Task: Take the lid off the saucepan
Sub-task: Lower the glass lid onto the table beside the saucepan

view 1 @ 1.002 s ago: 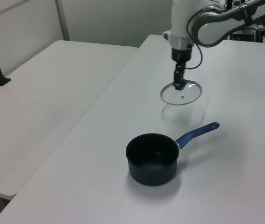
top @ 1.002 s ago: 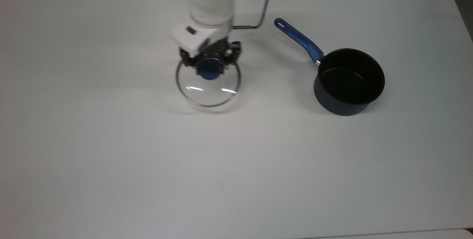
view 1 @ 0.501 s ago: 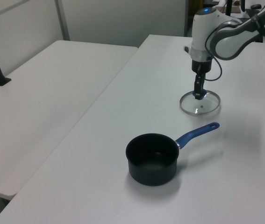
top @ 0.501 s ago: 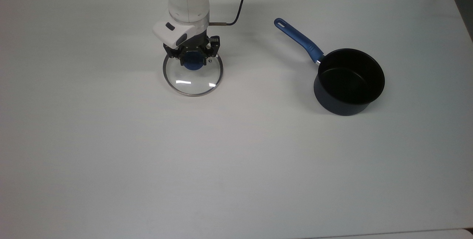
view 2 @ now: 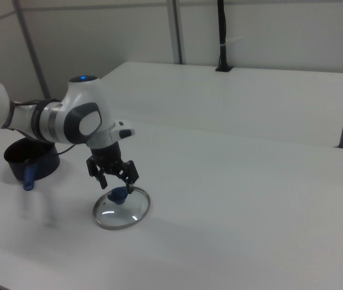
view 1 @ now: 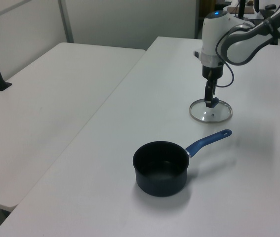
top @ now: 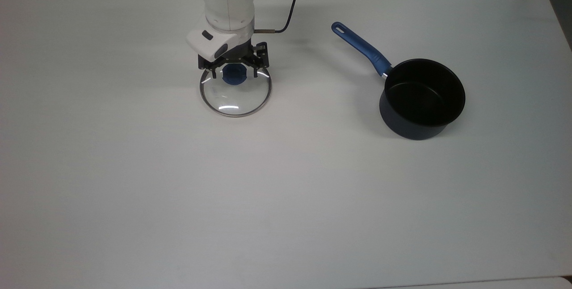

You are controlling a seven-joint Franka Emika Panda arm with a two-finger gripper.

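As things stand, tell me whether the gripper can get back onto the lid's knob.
Probably yes. The gripper hangs open directly over the blue knob of the lid, which lies flat on the table. Nothing stands between them; the saucepan sits well apart.

In the lower left of the frame, the round clear glass lid with a thin metal rim (view 2: 121, 209) lay flat on the white worktop (view 2: 250, 205). Its round blue knob (view 2: 118, 194) showed just under the black pincer (view 2: 115, 180), whose fingers stood spread apart above it. At the left edge, behind the white and grey arm (view 2: 68, 121), sat the dark round saucepan (view 2: 29, 160), its blue handle (view 2: 29, 177) pointing toward the bottom of the frame, well apart from the lid.
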